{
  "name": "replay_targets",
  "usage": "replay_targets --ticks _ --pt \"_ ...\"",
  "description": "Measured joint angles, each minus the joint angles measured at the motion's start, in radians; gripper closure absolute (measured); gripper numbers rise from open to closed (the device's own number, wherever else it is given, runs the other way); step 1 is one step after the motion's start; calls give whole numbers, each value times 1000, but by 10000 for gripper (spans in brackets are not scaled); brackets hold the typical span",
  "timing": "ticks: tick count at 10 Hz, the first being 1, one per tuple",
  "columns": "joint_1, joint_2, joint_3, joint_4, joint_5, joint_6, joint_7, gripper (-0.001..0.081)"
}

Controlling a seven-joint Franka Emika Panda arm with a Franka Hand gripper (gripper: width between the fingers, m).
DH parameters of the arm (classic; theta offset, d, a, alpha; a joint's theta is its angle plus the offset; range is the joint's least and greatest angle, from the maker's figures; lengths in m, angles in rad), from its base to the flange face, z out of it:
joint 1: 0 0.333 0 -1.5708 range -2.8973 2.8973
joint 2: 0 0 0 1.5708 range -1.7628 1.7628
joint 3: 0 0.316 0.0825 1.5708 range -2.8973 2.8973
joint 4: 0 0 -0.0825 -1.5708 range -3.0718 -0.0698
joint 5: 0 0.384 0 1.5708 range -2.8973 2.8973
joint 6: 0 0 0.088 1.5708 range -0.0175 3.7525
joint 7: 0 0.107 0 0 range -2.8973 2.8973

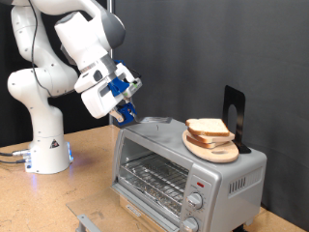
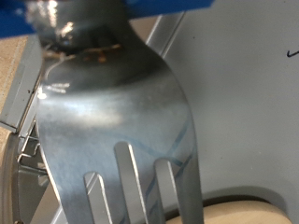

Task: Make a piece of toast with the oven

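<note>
The slices of toast (image 1: 207, 128) lie on a round light-wood board (image 1: 214, 151) on top of the silver oven (image 1: 164, 155), towards the exterior view's right. My gripper (image 1: 125, 113) hangs over the oven's top corner at the exterior view's left, tilted down towards the board. It is shut on a slotted metal spatula (image 2: 112, 121), whose blade fills the wrist view and points at the board's pale edge (image 2: 245, 207). The spatula's tip is a short way from the toast and does not touch it. The wire rack (image 1: 153, 177) shows through the oven's front.
Two round knobs (image 1: 196, 201) and a red light (image 1: 200, 182) sit on the oven's front right. A black stand (image 1: 235, 109) rises behind the board. The arm's white base (image 1: 46, 150) stands at the exterior view's left, and a grey flat part (image 1: 89, 220) lies at its bottom edge.
</note>
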Motion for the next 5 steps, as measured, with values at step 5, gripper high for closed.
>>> replay_targets --ticks 5 --pt "5 72 13 47 -1 -2 -1 337"
